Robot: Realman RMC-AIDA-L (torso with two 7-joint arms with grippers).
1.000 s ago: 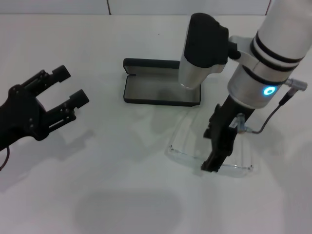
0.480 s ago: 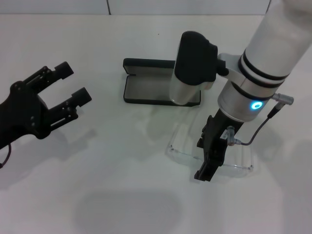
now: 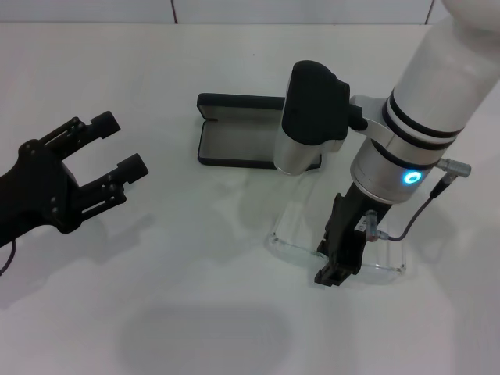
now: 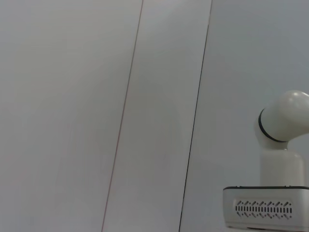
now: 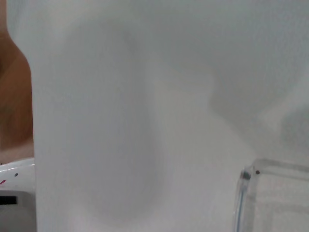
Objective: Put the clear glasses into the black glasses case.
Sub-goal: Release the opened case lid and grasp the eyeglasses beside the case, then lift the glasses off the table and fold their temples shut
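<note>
The clear glasses (image 3: 291, 244) lie on the white table in front of the case, their arms pointing back toward it. My right gripper (image 3: 333, 266) points down onto the front frame, near its middle; its black body hides the contact. One clear corner of the glasses (image 5: 248, 198) shows in the right wrist view. The black glasses case (image 3: 234, 143) lies open at the back centre with its grey lining up, and my right wrist covers its right end. Far off at the left, my left gripper (image 3: 119, 143) hovers open and empty.
The white table (image 3: 195, 297) carries nothing else in view. Its far edge meets a pale wall at the top of the head view. The left wrist view shows only wall panels and a white machine part (image 4: 282, 159).
My right gripper came down and forward over the glasses' front frame, then settled slightly back. The glasses and case stayed put. The left arm drifted a little sideways.
</note>
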